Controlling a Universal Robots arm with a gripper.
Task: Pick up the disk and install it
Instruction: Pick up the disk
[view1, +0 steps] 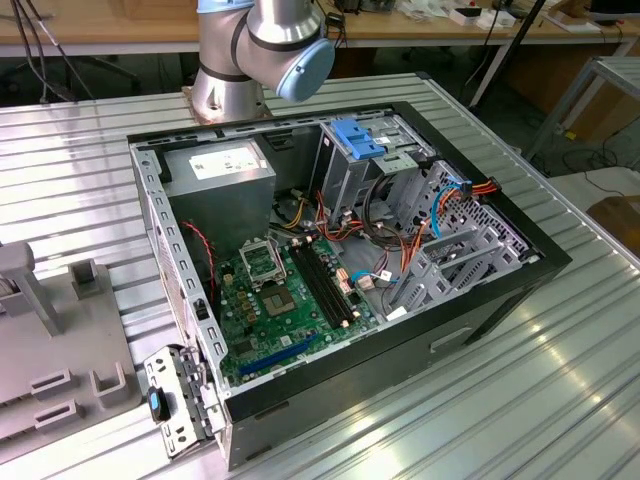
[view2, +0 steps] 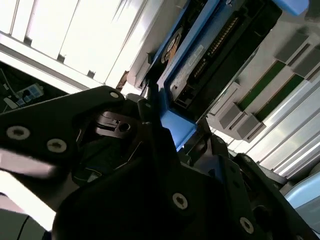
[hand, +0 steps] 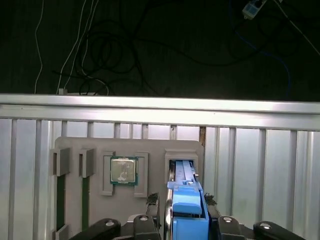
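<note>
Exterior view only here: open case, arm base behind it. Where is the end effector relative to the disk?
Observer: In the first wrist view the end effector is right at the disk, over the grey tray.
Operator: Disk flat or on edge?
Observer: On edge, at the tray slot next to a processor chip.
Operator: Lifted yet?
Observer: Can't tell. In the second wrist view the disk's connector side faces the camera.

Glossy blue plastic disk (hand: 187, 204), ribbed metal table (view1: 560, 400)
</note>
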